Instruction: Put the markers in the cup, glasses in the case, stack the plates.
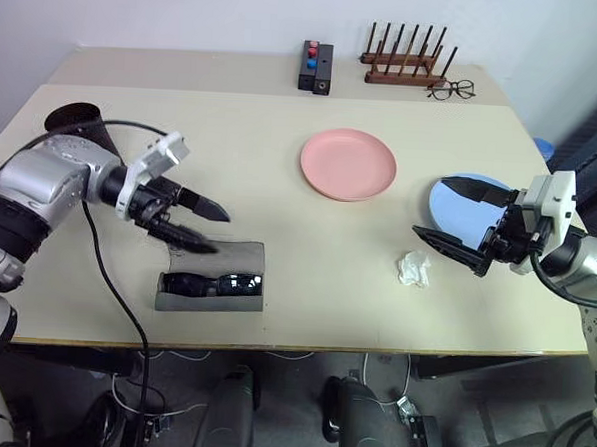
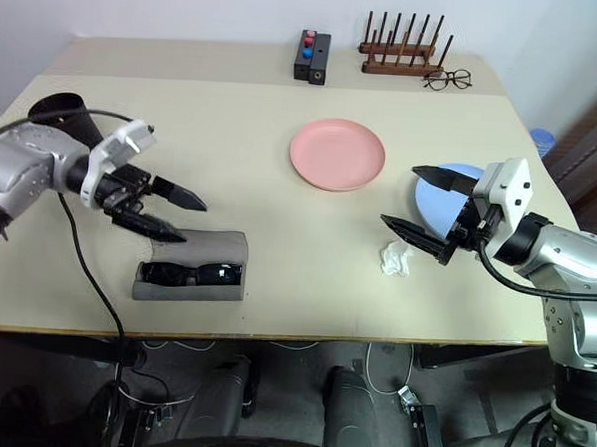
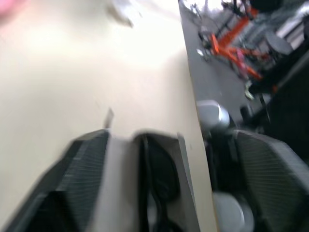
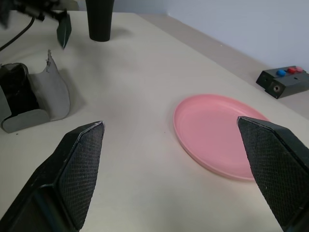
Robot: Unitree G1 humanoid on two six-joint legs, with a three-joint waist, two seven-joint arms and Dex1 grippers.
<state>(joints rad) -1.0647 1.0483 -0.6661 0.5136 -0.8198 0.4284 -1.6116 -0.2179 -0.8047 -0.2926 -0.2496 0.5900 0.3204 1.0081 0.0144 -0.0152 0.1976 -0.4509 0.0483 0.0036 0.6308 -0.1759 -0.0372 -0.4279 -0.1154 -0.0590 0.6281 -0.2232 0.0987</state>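
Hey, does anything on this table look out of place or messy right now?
One thing: a crumpled white tissue lies loose on the table near the light blue plate. The grey case holds the sunglasses with its flap still open. Otherwise nothing looks spilled or damaged.

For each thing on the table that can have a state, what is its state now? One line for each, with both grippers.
case: flap open, sunglasses inside
sunglasses: lying in the case
cup: upright
pink plate: flat on the table, nothing on it
blue plate: flat, not stacked
crumpled tissue: loose on the table
left gripper: open, above the case
right gripper: open, holds nothing
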